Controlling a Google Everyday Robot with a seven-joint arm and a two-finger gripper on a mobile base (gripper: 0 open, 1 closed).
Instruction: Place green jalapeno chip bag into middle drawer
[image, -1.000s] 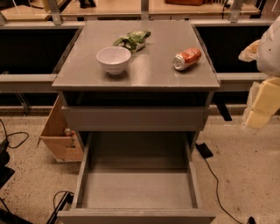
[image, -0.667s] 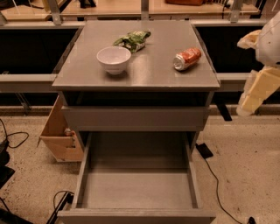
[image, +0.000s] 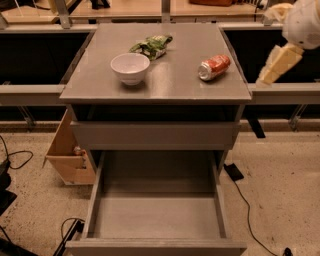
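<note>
The green jalapeno chip bag (image: 152, 45) lies on the grey cabinet top (image: 170, 80), at the back just left of centre, behind the white bowl (image: 130, 68). The middle drawer (image: 156, 216) is pulled out below the closed top drawer, and its flat floor is bare. My gripper (image: 277, 62) hangs in the air past the cabinet's right edge, higher than the top, to the right of the soda can. It holds nothing that I can see and is far from the bag.
An orange-red soda can (image: 214, 67) lies on its side on the right of the cabinet top. A tan cardboard box (image: 67, 152) stands on the floor left of the cabinet. Cables (image: 245, 200) run over the floor on both sides. Dark benches flank the cabinet.
My arm has moved back from beside the cabinet's right front corner. The bag, bowl, can and drawer have not moved.
</note>
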